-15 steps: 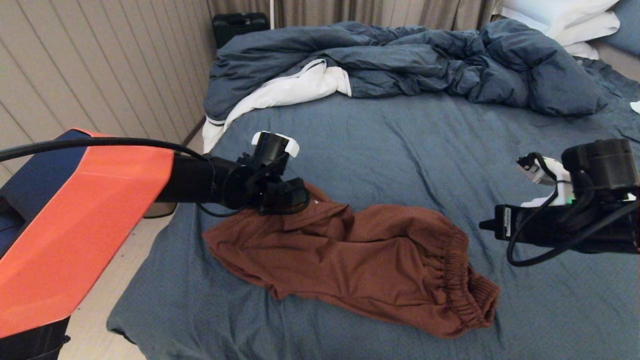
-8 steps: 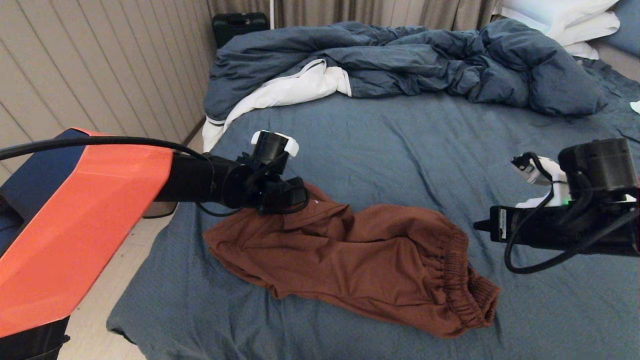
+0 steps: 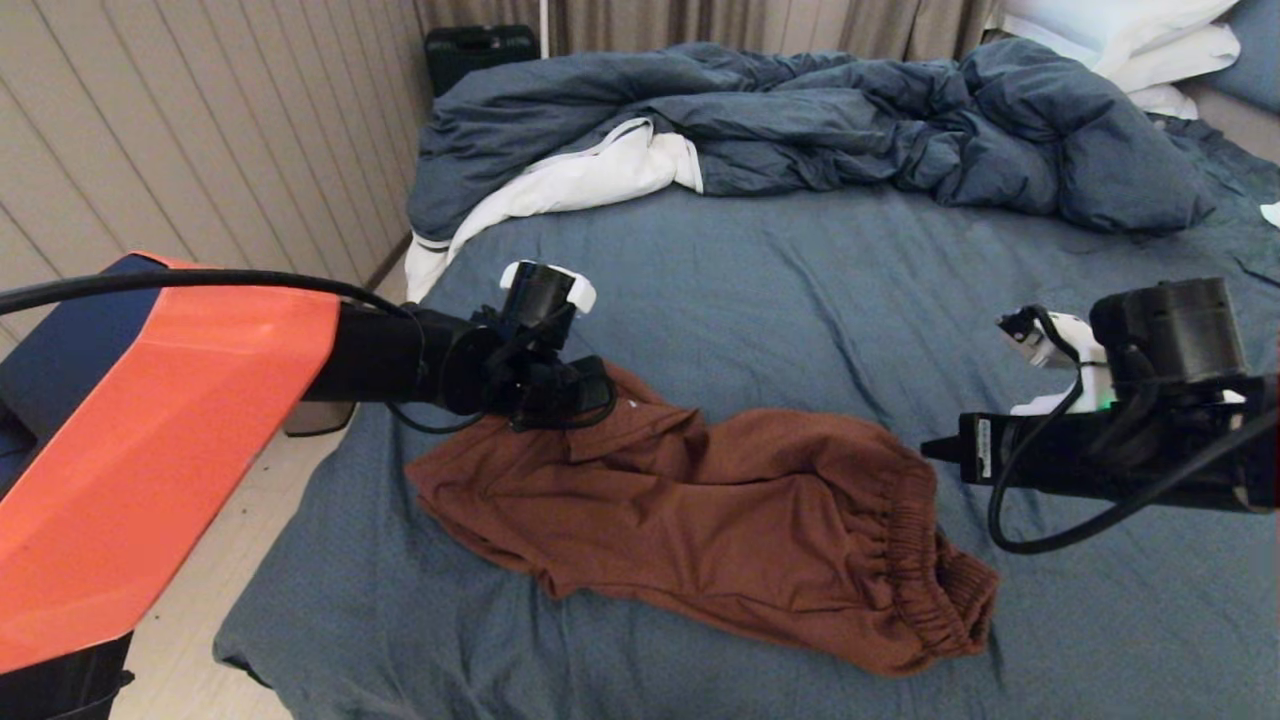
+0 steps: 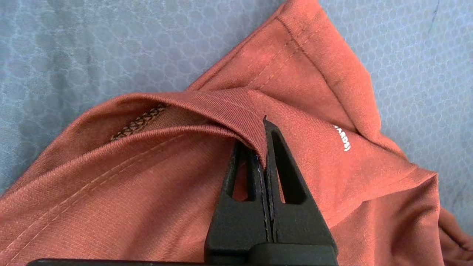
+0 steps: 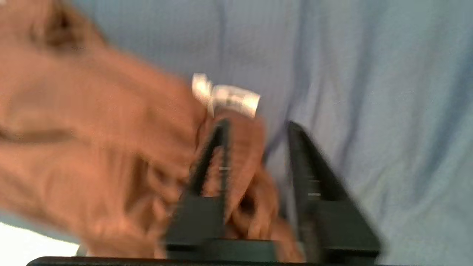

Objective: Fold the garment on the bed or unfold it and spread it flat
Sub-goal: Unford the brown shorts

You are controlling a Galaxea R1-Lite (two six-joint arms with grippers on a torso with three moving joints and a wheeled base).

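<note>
Near the bed's (image 3: 760,270) front edge, closer to its left side, the shorts (image 3: 700,510) lie rumpled on the blue sheet, running crosswise with the gathered waistband (image 3: 925,560) bunched at their right end. At their left end, on the far side, the left gripper (image 4: 263,147) is clamped on a raised fold of hem, its fingers pressed together with the cloth pinched between them; small white lettering (image 4: 343,138) shows just beside the pinch. To the right of the waistband, the right gripper (image 5: 258,147) hangs over the sheet with its fingers apart, and a bit of brown cloth and a white fabric label (image 5: 225,96) sit near them. Farther back, the duvet (image 3: 800,120) lies heaped across the bed, white lining showing, with pillows (image 3: 1130,40) at the far right corner.
</note>
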